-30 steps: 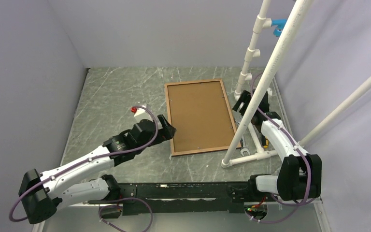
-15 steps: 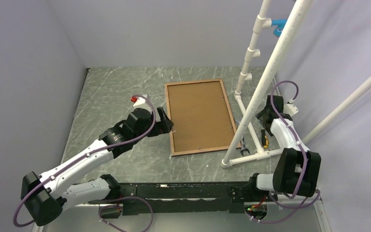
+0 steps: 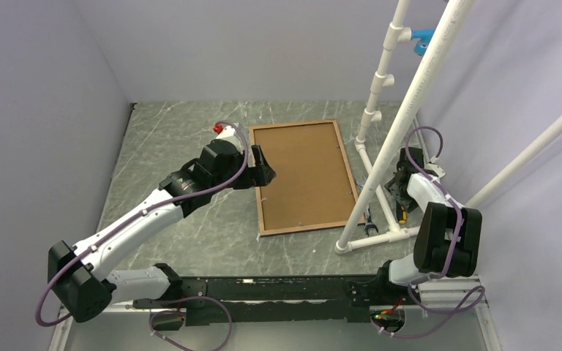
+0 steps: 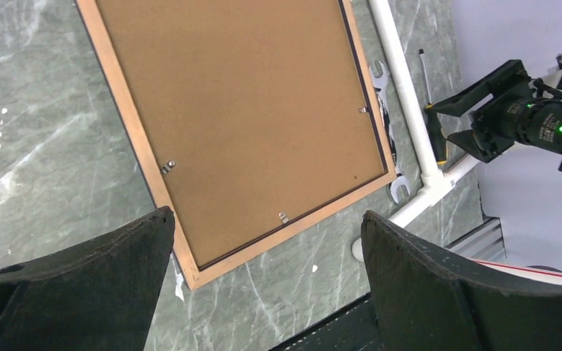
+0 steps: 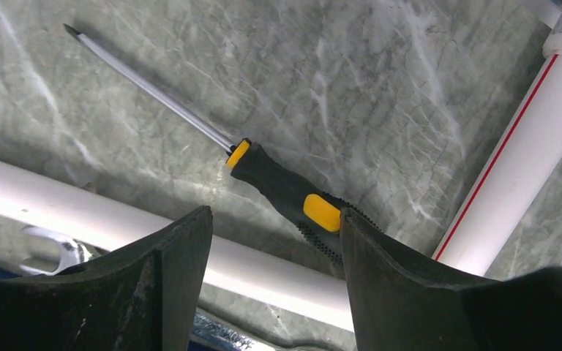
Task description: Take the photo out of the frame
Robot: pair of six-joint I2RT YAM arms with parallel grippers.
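The frame point(image 3: 305, 227) lies face down in the middle of the table, its light brown rim point(image 4: 127, 110) up. The photo point(image 3: 304, 172) fills it, showing only its brown back point(image 4: 249, 110) with small metal clips at the edges; the printed side is hidden. My left gripper point(image 3: 265, 170) hangs open above the frame's left edge, and in the left wrist view the left gripper point(image 4: 263, 248) holds nothing. My right gripper point(image 3: 397, 185) is at the far right among white pipes, well away from the frame. It stands open point(image 5: 272, 219) just above a screwdriver.
A white PVC pipe stand point(image 3: 402, 124) rises right of the frame, its base pipes point(image 5: 263, 270) on the table. A black-and-yellow screwdriver point(image 5: 278, 186) and a wrench point(image 4: 397, 189) lie beside them. Purple-grey walls close in the left, back and right.
My left gripper has moved toward the back along the frame's left edge and over it. The right arm has pulled back right past the pipe, coming over the screwdriver with jaws narrower.
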